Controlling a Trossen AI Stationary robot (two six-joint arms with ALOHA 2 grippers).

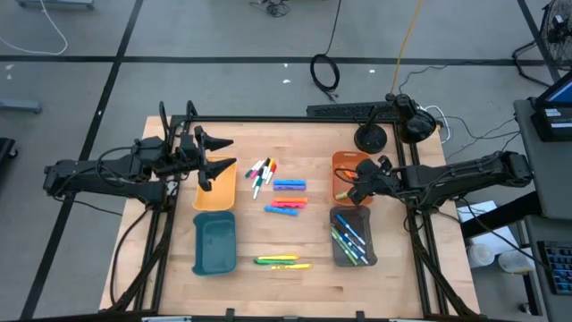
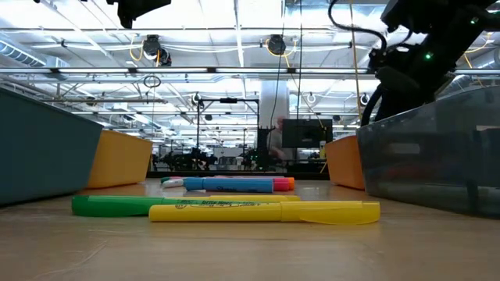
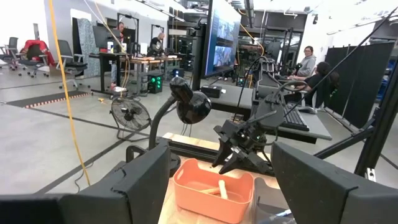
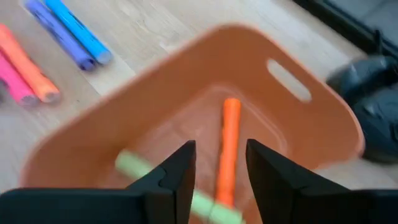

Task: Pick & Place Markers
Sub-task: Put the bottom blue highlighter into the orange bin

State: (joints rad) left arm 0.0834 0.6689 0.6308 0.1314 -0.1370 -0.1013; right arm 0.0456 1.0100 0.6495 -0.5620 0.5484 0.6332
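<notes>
The right tool (image 1: pixel 343 192) is held over the orange tray (image 1: pixel 338 165) at the far right of the desk (image 1: pixel 268 228), its fingers (image 4: pixel 177 171) spread with nothing between them. Inside that tray an orange marker (image 4: pixel 229 146) and a pale green marker (image 4: pixel 140 169) are seen lying on the floor of the tray, partly covered by the fingers in the right wrist view. Just nearer than the orange tray, a clear grey tray (image 1: pixel 354 241) is filled with several blue and green markers (image 1: pixel 350 240). The left tool (image 1: pixel 217 154) is held above the yellow tray (image 1: pixel 214 190), well apart from the orange tray across the desk, with its fingers spread wide and empty. A teal tray (image 1: pixel 214 243) is placed just beside the yellow one. Between the two pairs of trays, loose markers are laid out: thin white-bodied pens (image 1: pixel 260 172), blue highlighters (image 1: pixel 289 184), pink and orange highlighters (image 1: pixel 286 206), and green and yellow highlighters (image 1: pixel 281 261). Beyond the orange tray, a black desk lamp (image 3: pixel 189 107) is seen standing at the desk's far edge.
</notes>
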